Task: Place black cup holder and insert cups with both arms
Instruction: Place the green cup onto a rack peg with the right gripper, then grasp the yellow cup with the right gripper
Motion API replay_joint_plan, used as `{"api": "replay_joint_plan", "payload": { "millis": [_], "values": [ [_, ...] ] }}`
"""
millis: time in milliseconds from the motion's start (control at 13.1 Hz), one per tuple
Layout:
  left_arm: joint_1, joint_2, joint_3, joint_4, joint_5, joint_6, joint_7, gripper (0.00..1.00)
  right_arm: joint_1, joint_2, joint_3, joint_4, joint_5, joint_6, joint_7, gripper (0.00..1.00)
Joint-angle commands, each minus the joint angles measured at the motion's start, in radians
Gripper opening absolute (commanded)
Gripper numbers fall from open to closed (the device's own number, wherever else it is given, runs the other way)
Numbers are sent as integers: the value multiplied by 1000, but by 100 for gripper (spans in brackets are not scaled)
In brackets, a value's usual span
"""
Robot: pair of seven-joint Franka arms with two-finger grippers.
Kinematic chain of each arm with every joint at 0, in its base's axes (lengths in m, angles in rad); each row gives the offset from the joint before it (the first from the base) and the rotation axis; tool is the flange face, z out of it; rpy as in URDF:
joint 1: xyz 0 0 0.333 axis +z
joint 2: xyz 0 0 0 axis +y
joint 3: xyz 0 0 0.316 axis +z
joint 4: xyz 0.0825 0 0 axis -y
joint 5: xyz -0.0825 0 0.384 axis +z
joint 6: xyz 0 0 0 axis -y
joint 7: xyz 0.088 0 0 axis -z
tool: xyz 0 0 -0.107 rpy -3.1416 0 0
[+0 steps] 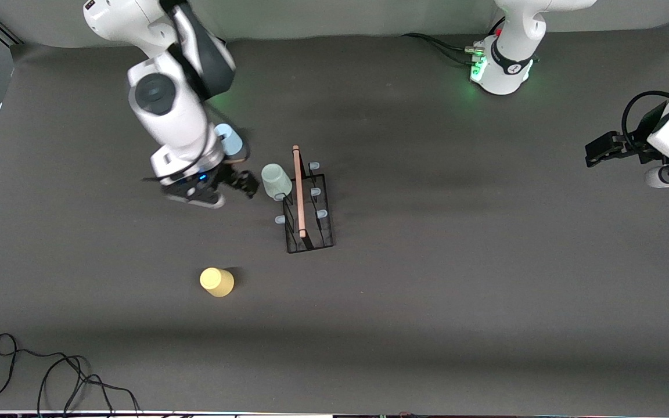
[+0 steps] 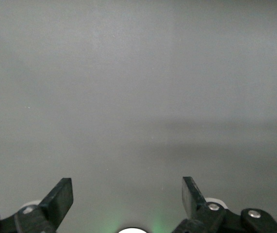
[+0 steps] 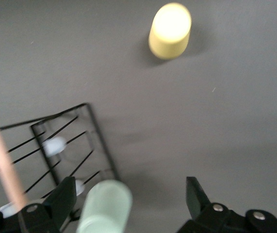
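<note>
The black cup holder (image 1: 309, 216) stands mid-table with its wooden rod handle (image 1: 298, 191) on top; it also shows in the right wrist view (image 3: 70, 145). The mint green cup (image 1: 276, 180) sits tilted on a prong on the holder's side toward the right arm's end. My right gripper (image 1: 246, 183) is open high above the table, with nothing between its fingers. The light blue cup (image 1: 230, 139) stands partly hidden by the right arm. The yellow cup (image 1: 217, 282) (image 3: 170, 30) stands upside down, nearer the front camera. My left gripper (image 1: 593, 154) (image 2: 127, 191) is open and empty.
The left arm waits at its end of the table, its wrist view showing only bare grey surface. Several pale blue prong tips (image 1: 314, 191) on the holder are bare. A loose black cable (image 1: 50, 377) lies at the table's front edge, at the right arm's end.
</note>
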Motion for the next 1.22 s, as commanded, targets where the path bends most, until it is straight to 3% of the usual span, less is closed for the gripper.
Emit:
{"api": "replay_joint_plan", "payload": {
  "millis": [0, 381, 685, 1142],
  "values": [
    [-16, 0, 9, 5, 10, -7, 1, 100, 2, 130, -81, 64, 13, 77, -125, 100],
    [-16, 9, 9, 5, 12, -4, 0, 100, -99, 369, -87, 220, 149, 177, -337, 100],
    [-14, 11, 7, 5, 10, -4, 0, 100, -135, 492, -87, 303, 281, 234, -472, 100],
    [-16, 12, 9, 2, 10, -3, -2, 100, -141, 636, -81, 414, 349, 285, -474, 100]
  ]
}}
